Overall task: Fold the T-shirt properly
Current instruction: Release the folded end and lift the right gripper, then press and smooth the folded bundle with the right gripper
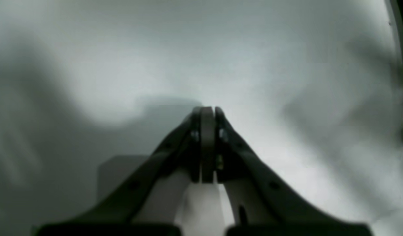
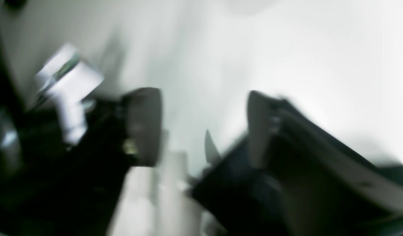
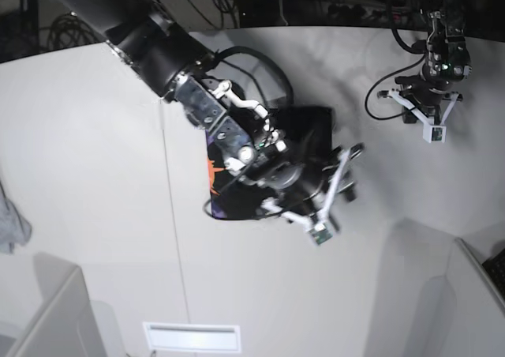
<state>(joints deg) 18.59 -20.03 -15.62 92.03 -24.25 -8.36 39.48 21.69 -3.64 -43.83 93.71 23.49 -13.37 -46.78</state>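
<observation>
Hovering over the work: your right gripper [image 2: 201,127] has its jaws spread wide with nothing between them, only pale table and a corner of the black shirt showing in the gap in the blurred right wrist view. In the base view that right arm [image 3: 181,80] reaches diagonally across the white table [image 3: 87,152] and covers most of the large black cloth T-shirt [image 3: 304,124], which sits near the table's centre as a compact dark block. An orange-and-purple print [image 3: 213,185] shows along the edge nearest the table seam. Your left gripper [image 1: 208,111] is pressed closed on nothing, and in the base view it is parked well apart from the shirt at the far edge, with only bare, blurred table under it. My read: the shirt looks already gathered into a folded rectangle, so you're late in the task, either between folds or at final tidy. I can't tell from here how many layers there are or whether the edges line up, since the arm hides them. The next move needs the right arm lifted clear so you can check the shape. If another fold is due, pick a free edge with the open jaws and bring the left arm in to pin the opposite side.
</observation>
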